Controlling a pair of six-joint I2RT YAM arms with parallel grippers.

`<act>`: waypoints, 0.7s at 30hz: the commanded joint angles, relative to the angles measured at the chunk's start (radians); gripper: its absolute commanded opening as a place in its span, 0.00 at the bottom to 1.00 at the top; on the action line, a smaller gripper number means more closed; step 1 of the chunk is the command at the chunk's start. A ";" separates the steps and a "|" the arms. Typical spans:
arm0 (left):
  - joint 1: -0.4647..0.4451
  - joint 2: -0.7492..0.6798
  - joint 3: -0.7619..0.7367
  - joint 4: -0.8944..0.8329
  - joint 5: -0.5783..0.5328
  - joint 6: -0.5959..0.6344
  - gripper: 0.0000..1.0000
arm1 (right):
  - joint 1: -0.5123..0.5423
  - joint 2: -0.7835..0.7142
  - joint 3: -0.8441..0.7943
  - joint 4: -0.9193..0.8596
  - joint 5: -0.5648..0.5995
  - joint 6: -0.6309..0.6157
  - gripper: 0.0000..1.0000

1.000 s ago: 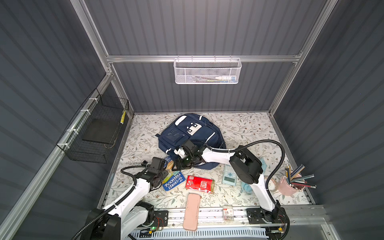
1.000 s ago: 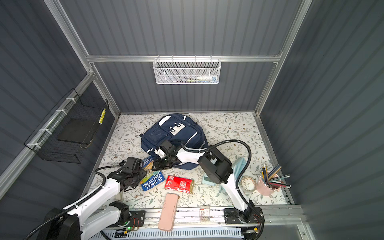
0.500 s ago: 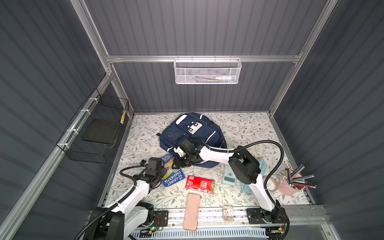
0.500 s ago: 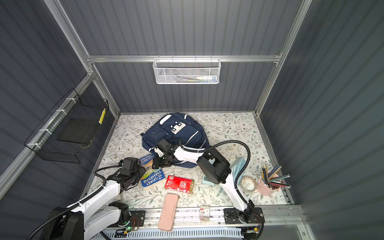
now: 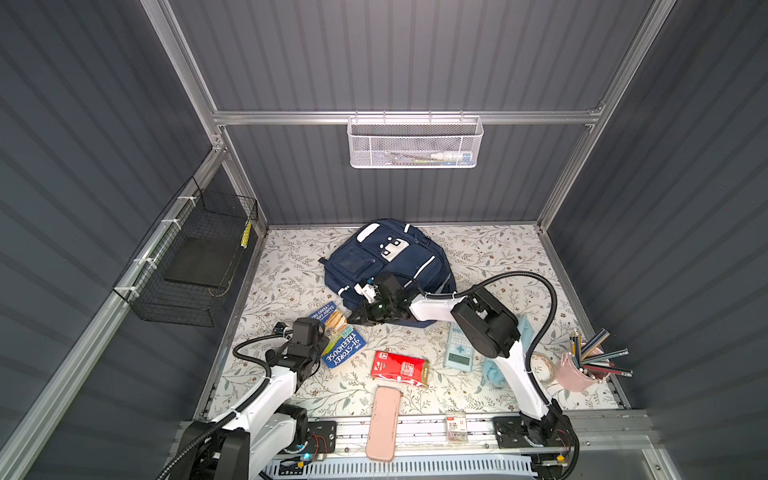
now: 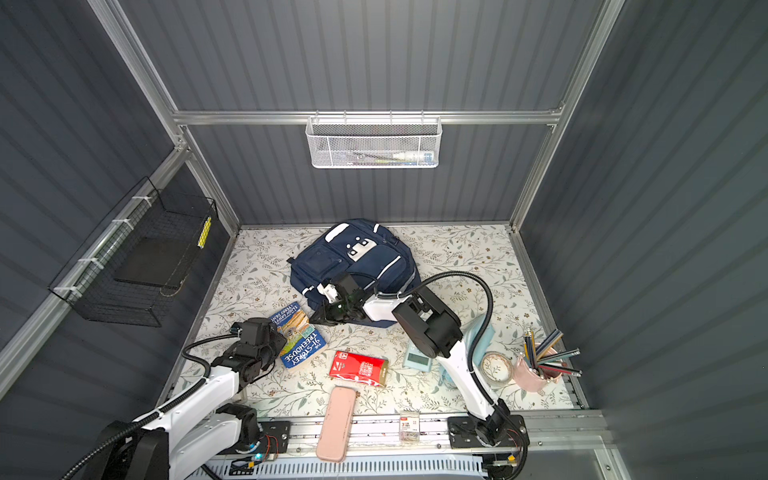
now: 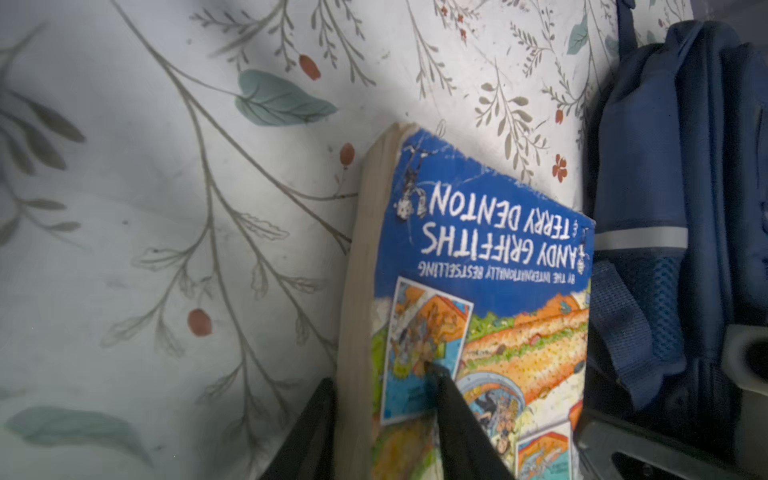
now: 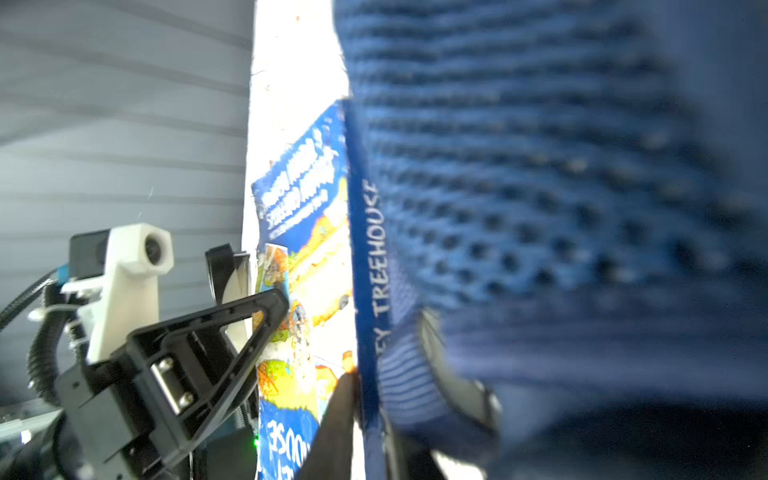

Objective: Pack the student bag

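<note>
bag: large navy blue fabric backpack, white reflective stripes, zip pockets, white patch with dark dots; lies front up.
where: floral-print tabletop, middle of the far edge.
axis: far-to-near, top toward far edge, base skewed slightly right.
right gripper: at bag's near-left corner, closed down on a fold of blue mesh.
left gripper: part-open, straddling the edge of a blue paperback book; clamped or not, can't tell.
hidden: bag's near edge under right arm; right wrist view blurred.
</note>
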State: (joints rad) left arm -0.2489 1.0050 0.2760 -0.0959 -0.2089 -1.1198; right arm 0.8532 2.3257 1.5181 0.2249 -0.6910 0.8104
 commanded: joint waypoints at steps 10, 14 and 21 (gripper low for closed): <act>-0.019 0.003 0.011 -0.120 0.259 0.169 0.00 | 0.098 -0.152 0.011 -0.322 0.031 -0.286 0.19; -0.010 -0.052 0.026 -0.124 0.311 0.227 0.00 | 0.065 -0.186 -0.004 -0.413 0.080 -0.349 0.27; 0.034 -0.197 0.042 -0.200 0.345 0.282 0.00 | 0.013 -0.274 -0.088 -0.410 0.095 -0.369 0.56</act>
State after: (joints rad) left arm -0.2314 0.8421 0.3061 -0.2138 0.0624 -0.9024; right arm 0.8925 2.0853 1.4536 -0.1490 -0.6128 0.4679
